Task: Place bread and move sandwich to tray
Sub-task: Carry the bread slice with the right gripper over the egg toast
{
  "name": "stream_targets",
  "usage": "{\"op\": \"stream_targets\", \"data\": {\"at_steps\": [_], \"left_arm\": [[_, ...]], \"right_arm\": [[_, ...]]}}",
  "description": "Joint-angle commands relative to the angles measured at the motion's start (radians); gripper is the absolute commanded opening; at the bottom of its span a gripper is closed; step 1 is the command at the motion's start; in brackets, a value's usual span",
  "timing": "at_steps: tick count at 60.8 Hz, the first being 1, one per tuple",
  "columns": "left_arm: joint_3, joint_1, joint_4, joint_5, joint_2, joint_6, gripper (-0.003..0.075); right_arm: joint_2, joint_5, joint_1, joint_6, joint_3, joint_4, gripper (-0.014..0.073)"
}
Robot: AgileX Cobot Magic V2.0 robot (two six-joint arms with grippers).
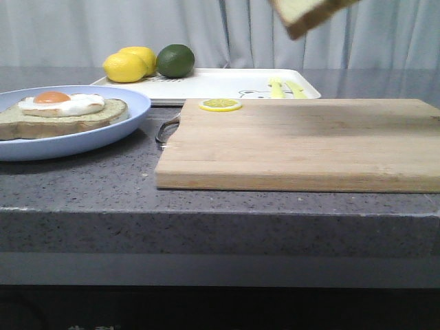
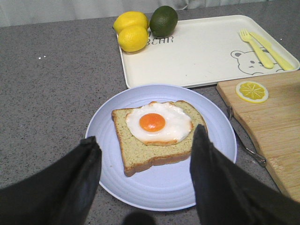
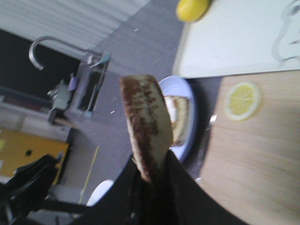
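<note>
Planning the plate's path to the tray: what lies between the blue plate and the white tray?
Only bare grey countertop. In the left wrist view the plate rim nearly meets the tray edge; the lemons sit on the tray's corner.

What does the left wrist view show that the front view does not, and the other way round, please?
Only the left wrist view shows the open left gripper hovering over the sandwich, the tray's "BEAR" lettering, and its yellow fork and knife clearly. Only the front view shows the bread held high above the cutting board. Both show the blue plate, the tray, the lemons, the avocado and the lemon slice.
</note>
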Motion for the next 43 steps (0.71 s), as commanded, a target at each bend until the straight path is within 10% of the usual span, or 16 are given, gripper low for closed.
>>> {"op": "stream_targets", "data": {"at_steps": [1, 23, 43], "left_arm": [[-0.029, -0.006, 0.004, -0.068, 0.005, 0.002, 0.0419], [-0.029, -0.006, -0.002, -0.07, 0.005, 0.002, 0.0419], [-0.029, -0.006, -0.002, -0.072, 0.005, 0.002, 0.0419]], "right_arm": [[-0.036, 0.003, 0.116, -0.013, -0.02, 0.167, 0.0034], [0.017, -0.564, 0.628, -0.054, -0.033, 0.438, 0.0034], [0.293, -0.632, 0.784, -0.065, -0.315, 0.513, 0.0034]]}}
